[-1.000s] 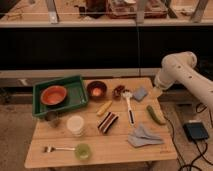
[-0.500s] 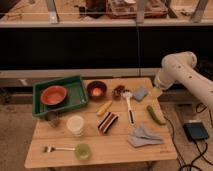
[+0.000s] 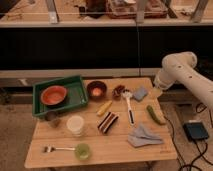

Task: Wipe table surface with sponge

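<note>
The table surface [image 3: 120,148] is a light wooden top with many items on it. Near its far right corner lies the sponge [image 3: 140,93], a small blue-grey block with nothing on it. My gripper [image 3: 156,92] hangs at the end of the white arm [image 3: 182,75], just right of the sponge, over the table's right edge. It stands apart from the sponge.
A green tray [image 3: 59,81] holding an orange bowl [image 3: 54,95] sits at the back left. A dark bowl [image 3: 96,90], white spoon [image 3: 128,104], banana [image 3: 104,107], striped packet [image 3: 107,121], white cup [image 3: 76,125], green cup [image 3: 82,151], fork [image 3: 54,148], green vegetable [image 3: 155,115] and blue-grey cloth [image 3: 142,135] lie around. A black box [image 3: 195,131] is on the floor.
</note>
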You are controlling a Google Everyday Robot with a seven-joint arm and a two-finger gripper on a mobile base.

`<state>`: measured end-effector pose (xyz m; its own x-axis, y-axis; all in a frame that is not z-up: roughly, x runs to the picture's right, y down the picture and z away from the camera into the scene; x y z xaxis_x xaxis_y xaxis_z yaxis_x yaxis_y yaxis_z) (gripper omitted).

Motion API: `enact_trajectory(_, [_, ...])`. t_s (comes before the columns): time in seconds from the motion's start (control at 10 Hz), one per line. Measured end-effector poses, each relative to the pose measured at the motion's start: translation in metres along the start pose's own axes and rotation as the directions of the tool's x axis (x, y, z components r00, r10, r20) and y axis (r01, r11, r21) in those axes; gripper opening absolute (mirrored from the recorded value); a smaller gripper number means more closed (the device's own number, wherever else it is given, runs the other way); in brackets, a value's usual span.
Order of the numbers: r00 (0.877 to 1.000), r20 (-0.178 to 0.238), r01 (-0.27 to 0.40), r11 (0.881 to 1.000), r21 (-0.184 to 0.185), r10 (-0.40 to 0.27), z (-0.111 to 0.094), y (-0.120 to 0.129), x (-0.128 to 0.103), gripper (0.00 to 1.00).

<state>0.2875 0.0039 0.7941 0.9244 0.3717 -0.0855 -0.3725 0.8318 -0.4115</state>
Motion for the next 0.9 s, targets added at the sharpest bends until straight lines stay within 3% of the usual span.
enact_trajectory(0.1, [0.991, 0.009, 0.136, 0.990, -0.043, -0.136, 0.004, 0.002, -0.005, 0.65])
enact_trajectory(0.2, [0.973, 0.015, 0.233, 0.970, -0.065, -0.232, 0.006, 0.001, -0.008, 0.65])
enact_trajectory(0.3, [0.939, 0.022, 0.343, 0.935, -0.087, -0.343, 0.008, 0.000, -0.009, 0.65])
enact_trajectory(0.4, [0.894, 0.028, 0.447, 0.888, -0.106, -0.447, 0.009, -0.003, -0.010, 0.65])
enact_trajectory(0.5, [0.831, 0.028, 0.554, 0.825, -0.110, -0.555, 0.009, -0.009, -0.012, 0.65])
enact_trajectory(0.6, [0.781, 0.028, 0.623, 0.774, -0.109, -0.625, 0.009, -0.011, -0.013, 0.65])
enact_trajectory(0.7, [0.711, 0.011, 0.700, 0.706, -0.110, -0.703, 0.008, -0.016, -0.011, 0.65])
enact_trajectory(0.8, [0.665, 0.007, 0.742, 0.661, -0.111, -0.747, 0.008, -0.018, -0.010, 0.65])
enact_trajectory(0.9, [0.639, 0.006, 0.765, 0.634, -0.112, -0.769, 0.008, -0.019, -0.011, 0.65])
